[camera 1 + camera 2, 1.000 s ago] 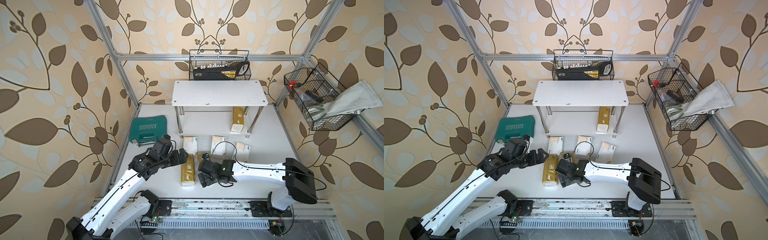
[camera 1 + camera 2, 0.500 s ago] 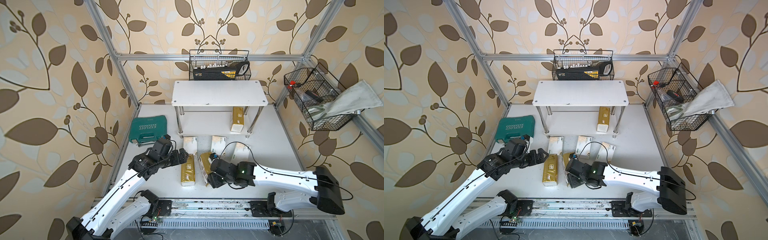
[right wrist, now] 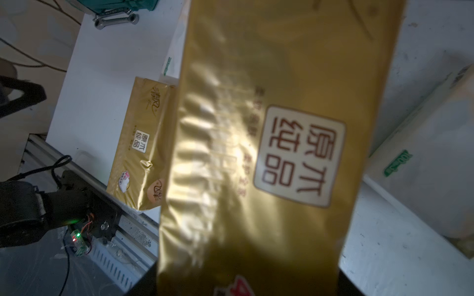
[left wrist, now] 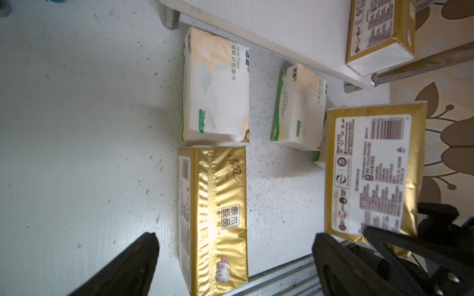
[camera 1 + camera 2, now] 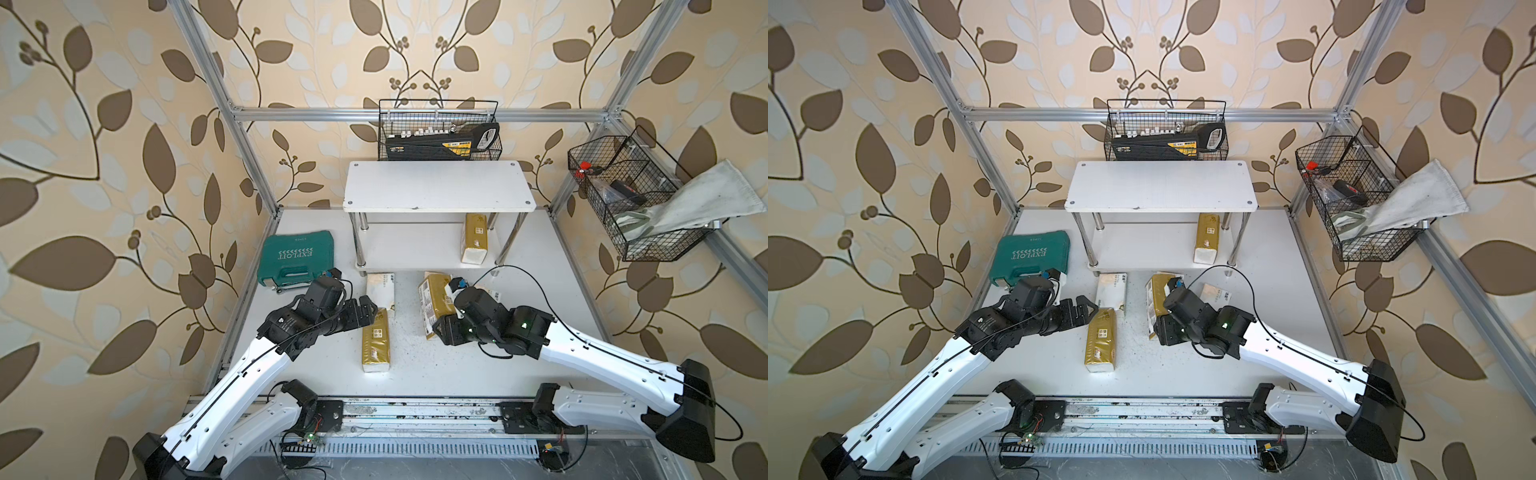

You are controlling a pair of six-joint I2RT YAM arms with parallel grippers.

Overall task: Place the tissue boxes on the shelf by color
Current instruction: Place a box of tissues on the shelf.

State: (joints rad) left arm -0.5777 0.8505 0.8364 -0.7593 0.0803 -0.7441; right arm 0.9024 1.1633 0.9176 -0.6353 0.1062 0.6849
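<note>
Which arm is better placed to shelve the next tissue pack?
Right. The right gripper is shut on a gold pack lifted off the table; the left gripper is open above another gold pack, holding nothing.

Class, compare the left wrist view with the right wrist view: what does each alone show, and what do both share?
Left wrist only: the shelved gold pack, and the barcode side of the held gold pack. Right wrist only: that pack's front logo, and a lit circuit board. Both: the held gold pack and the flat-lying gold pack.
</note>
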